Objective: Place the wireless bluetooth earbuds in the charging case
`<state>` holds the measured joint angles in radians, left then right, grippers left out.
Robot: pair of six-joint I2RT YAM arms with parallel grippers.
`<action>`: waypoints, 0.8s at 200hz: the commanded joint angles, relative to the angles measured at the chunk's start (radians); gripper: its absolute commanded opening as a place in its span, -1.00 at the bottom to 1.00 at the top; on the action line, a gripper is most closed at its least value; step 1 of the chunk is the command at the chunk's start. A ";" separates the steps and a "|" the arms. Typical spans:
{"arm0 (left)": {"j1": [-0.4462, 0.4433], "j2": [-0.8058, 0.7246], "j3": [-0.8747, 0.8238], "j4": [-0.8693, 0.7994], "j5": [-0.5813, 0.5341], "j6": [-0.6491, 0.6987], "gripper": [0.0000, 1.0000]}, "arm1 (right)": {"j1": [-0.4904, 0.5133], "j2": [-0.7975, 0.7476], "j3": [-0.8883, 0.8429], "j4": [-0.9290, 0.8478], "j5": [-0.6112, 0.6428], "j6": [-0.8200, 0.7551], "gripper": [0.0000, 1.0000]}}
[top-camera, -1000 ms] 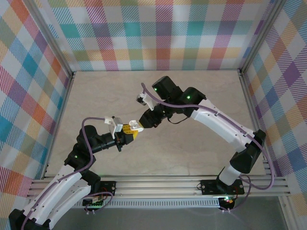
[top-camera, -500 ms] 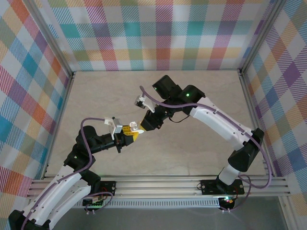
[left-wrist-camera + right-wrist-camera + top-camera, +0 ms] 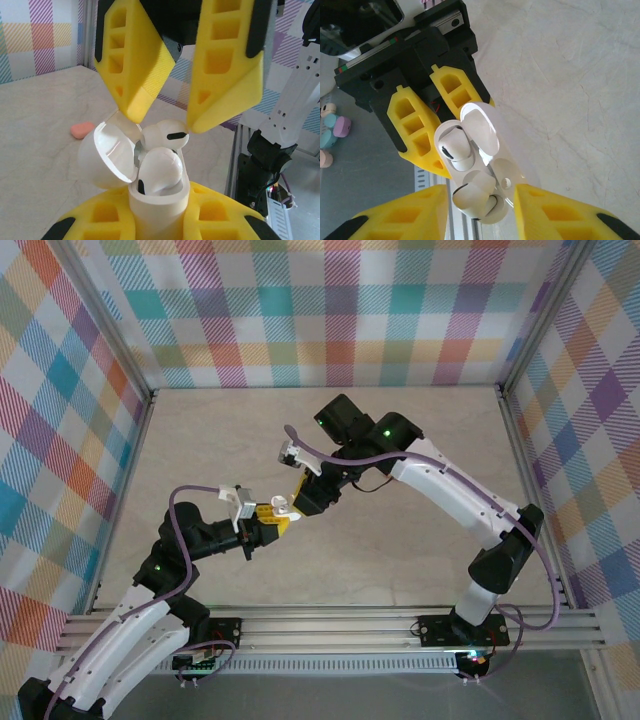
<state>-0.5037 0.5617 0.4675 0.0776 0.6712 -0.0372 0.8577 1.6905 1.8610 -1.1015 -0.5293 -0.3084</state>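
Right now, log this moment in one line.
left gripper clamps open charging case | one earbud in case | right gripper flanks second earbud above it | grip unclear

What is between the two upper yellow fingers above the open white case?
A small white stemmed earbud, in the left wrist view, between the right gripper's fingertips, just above the open white charging case.

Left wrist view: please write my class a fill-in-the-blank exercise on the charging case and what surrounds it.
The charging case is clamped in the claw of the ___ arm.
The case's lid is ___.
The earbud sitting in the case is ___ in colour.
Above it, the right claw has fingers coloured ___.
Missing words: left; open; white; yellow.
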 commanded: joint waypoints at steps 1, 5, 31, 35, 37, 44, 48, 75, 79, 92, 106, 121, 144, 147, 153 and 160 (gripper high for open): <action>-0.015 -0.009 0.027 0.049 0.041 -0.005 -1.00 | -0.006 0.013 0.026 -0.020 0.021 -0.027 -0.06; -0.015 -0.009 0.027 0.048 0.041 -0.005 -1.00 | -0.006 0.011 0.025 -0.018 0.023 -0.023 -0.02; -0.015 -0.013 0.025 0.041 0.022 0.000 -1.00 | -0.006 -0.011 0.026 0.011 0.056 0.030 -0.01; -0.015 -0.015 0.025 0.040 0.016 0.000 -1.00 | -0.006 -0.019 0.022 0.021 0.063 0.043 -0.01; -0.015 -0.017 0.024 0.039 0.012 0.002 -1.00 | -0.006 -0.022 0.019 0.026 0.064 0.049 0.00; -0.015 -0.021 0.021 0.037 -0.001 0.003 -1.00 | -0.006 -0.038 0.011 0.047 0.074 0.072 0.01; -0.015 -0.025 0.019 0.036 -0.010 0.003 -1.00 | -0.006 -0.047 0.005 0.060 0.078 0.088 0.02; -0.015 -0.053 -0.001 0.042 -0.062 0.004 -1.00 | -0.007 -0.125 -0.053 0.165 0.132 0.232 0.03; -0.015 -0.057 -0.004 0.045 -0.067 0.004 -1.00 | -0.006 -0.135 -0.063 0.182 0.147 0.265 0.02; -0.015 -0.069 -0.013 0.050 -0.087 0.005 -1.00 | -0.005 -0.171 -0.094 0.234 0.207 0.354 -0.03; -0.015 -0.075 -0.018 0.052 -0.104 0.005 -1.00 | 0.009 -0.199 -0.122 0.261 0.263 0.412 -0.09; -0.015 -0.075 -0.017 0.044 -0.124 0.005 -1.00 | 0.057 -0.201 -0.118 0.236 0.376 0.429 -0.08; -0.015 -0.068 -0.013 0.030 -0.158 0.005 -1.00 | 0.136 -0.172 -0.092 0.193 0.496 0.476 0.06; -0.015 -0.067 -0.013 0.031 -0.161 0.005 -1.00 | 0.144 -0.167 -0.090 0.192 0.505 0.482 0.07; -0.015 -0.065 -0.013 0.031 -0.170 0.003 -1.00 | 0.163 -0.160 -0.088 0.193 0.529 0.496 0.09; -0.015 -0.062 -0.014 0.033 -0.175 0.002 -1.00 | 0.183 -0.154 -0.091 0.200 0.556 0.506 0.13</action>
<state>-0.5037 0.4965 0.4614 0.0818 0.5392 -0.0364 0.9779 1.5028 1.7554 -0.9058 -0.1268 0.1028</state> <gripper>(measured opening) 0.163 0.543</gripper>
